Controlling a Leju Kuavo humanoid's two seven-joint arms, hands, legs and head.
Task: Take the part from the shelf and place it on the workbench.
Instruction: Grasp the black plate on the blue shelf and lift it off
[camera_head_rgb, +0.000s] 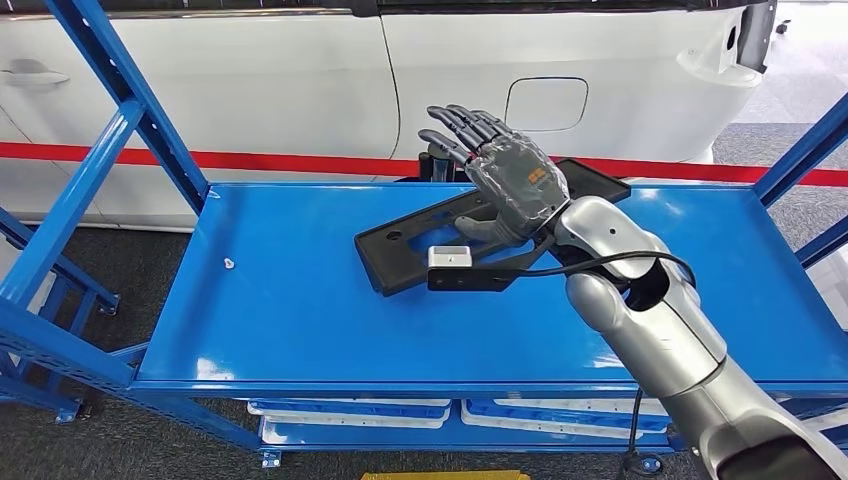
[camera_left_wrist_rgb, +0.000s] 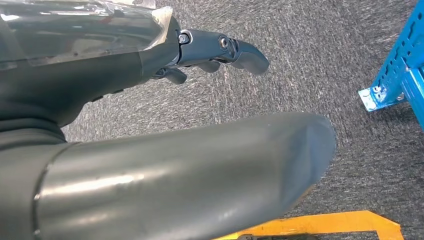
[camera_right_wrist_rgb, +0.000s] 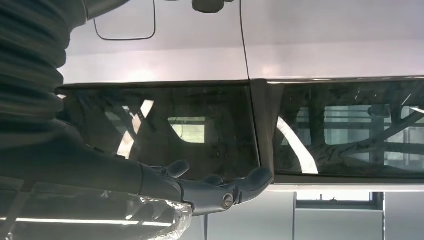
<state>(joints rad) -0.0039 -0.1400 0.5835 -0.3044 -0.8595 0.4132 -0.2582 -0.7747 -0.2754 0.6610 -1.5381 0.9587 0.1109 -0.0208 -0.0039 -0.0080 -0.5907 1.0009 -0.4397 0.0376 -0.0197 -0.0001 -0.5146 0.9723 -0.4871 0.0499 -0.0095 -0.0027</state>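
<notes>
black part (camera_head_rgb: 420, 240) under right hand (camera_head_rgb: 505, 180)

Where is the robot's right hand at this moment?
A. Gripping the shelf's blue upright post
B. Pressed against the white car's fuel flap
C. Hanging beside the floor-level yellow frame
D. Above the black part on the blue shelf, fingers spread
D: the head view shows the right hand with fingers spread above the black part lying on the blue shelf.
</notes>
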